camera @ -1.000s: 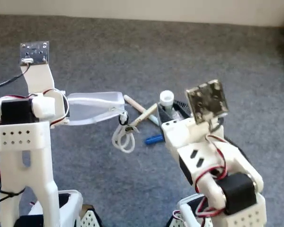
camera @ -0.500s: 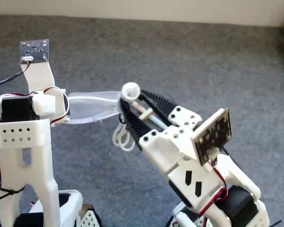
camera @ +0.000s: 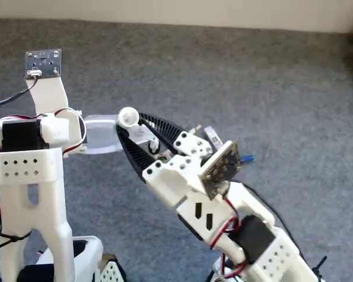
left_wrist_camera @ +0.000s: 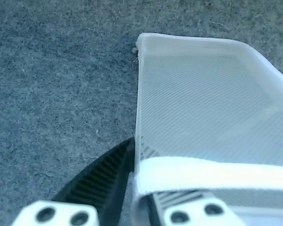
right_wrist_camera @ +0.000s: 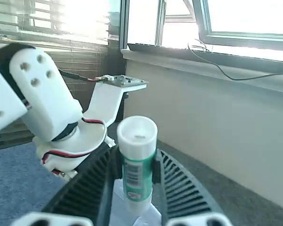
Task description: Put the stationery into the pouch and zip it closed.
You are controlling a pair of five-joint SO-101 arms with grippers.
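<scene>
My left gripper (left_wrist_camera: 139, 157) is shut on one edge of the translucent mesh pouch (left_wrist_camera: 203, 103), which it holds up above the grey carpet. In the high view the pouch (camera: 100, 134) sticks out to the right of the left arm. My right gripper (camera: 129, 124) is shut on a white glue stick (camera: 128, 116) and holds it upright above the pouch's right part. The right wrist view has the glue stick (right_wrist_camera: 137, 160) clamped between the black fingers (right_wrist_camera: 96, 183), with the left arm (right_wrist_camera: 52, 113) just behind it. A blue pen (camera: 245, 158) and another small item (camera: 212, 136) peek out beside the right arm.
Grey carpet (camera: 270, 76) covers the floor, with open room at the back and right. A pale wall (camera: 176, 12) runs along the far edge. The right arm's body hides most of the remaining stationery.
The right arm has lifted the glue stick from the stationery pile and swung it left, over the pouch. The left arm and pouch have stayed put.
</scene>
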